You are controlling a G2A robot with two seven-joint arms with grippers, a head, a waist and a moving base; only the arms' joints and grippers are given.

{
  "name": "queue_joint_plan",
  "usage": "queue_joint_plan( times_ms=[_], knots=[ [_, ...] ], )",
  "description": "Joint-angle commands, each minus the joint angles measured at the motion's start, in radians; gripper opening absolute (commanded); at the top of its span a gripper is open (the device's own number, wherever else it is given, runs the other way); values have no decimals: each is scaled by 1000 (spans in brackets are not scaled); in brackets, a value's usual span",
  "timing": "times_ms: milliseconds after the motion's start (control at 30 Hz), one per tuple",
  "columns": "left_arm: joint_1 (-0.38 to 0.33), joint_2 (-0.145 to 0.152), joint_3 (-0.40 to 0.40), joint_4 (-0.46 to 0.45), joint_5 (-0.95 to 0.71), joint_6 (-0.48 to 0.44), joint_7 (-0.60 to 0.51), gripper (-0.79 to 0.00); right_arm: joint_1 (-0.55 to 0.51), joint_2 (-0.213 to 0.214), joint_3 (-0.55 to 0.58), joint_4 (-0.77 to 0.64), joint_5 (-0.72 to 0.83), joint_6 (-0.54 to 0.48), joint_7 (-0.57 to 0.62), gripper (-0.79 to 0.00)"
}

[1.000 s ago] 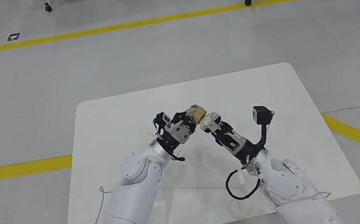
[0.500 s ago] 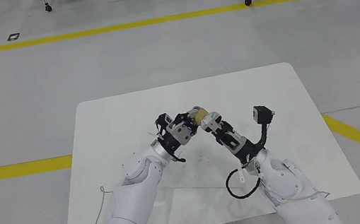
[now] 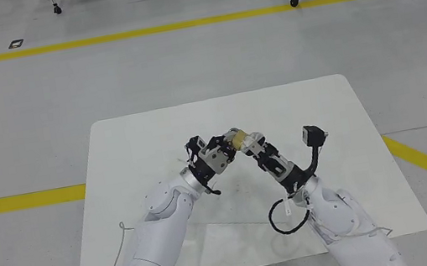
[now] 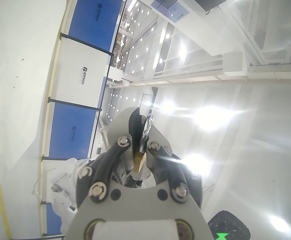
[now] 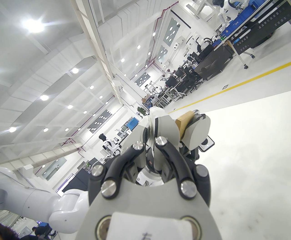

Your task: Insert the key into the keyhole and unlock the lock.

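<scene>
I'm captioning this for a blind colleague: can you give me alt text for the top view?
The robot's left gripper and right gripper meet tip to tip above the middle of a white table, with a small brass lock between them. Grey floor with yellow lines surrounds the table.

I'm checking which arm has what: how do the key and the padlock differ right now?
The key is a thin silvery piece, seen edge-on; the padlock is a thick brass-coloured block. The key sits in the right pincer, the padlock in the left pincer. The key's pincer is nearly closed; the padlock's stands wider. Both are gripped above the white table, with the pincers nearly meeting.
</scene>
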Motion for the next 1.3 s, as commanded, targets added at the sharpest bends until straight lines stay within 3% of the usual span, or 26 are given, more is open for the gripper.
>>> queue_joint_plan(
  times_ms=[0,400,533,633,667,867,933,967,1000,1267],
  knots=[
    [1,0,1,-3,1,2,-1,-785,2,-1,-2,3,0,-2,0,-785],
    [5,1,4,-14,15,0,3,-785,-4,-2,18,-4,-24,2,-20,-785],
    [4,1,-6,-14,23,-45,36,-785,-28,2,45,-42,-22,-10,-21,-767],
    [-2,0,-8,-11,63,-127,70,-785,-48,9,81,-74,-103,-9,-22,-437],
    [-4,0,-7,-7,86,-157,78,-785,-54,12,96,-84,-167,0,-30,-409],
    [-23,0,10,29,195,-263,100,-785,-97,19,145,-162,-586,54,-207,-468],
    [-31,1,10,48,223,-269,113,-785,-114,22,156,-195,-853,117,-332,-431],
    [-36,3,10,53,244,-275,117,-785,-117,23,156,-196,-933,143,-369,-262],
    [-41,5,7,60,276,-288,129,-785,-121,24,150,-181,-1052,190,-437,0],
    [-44,9,-6,64,305,-318,160,-785,-121,24,148,-175,-1068,199,-452,0]
  ],
)
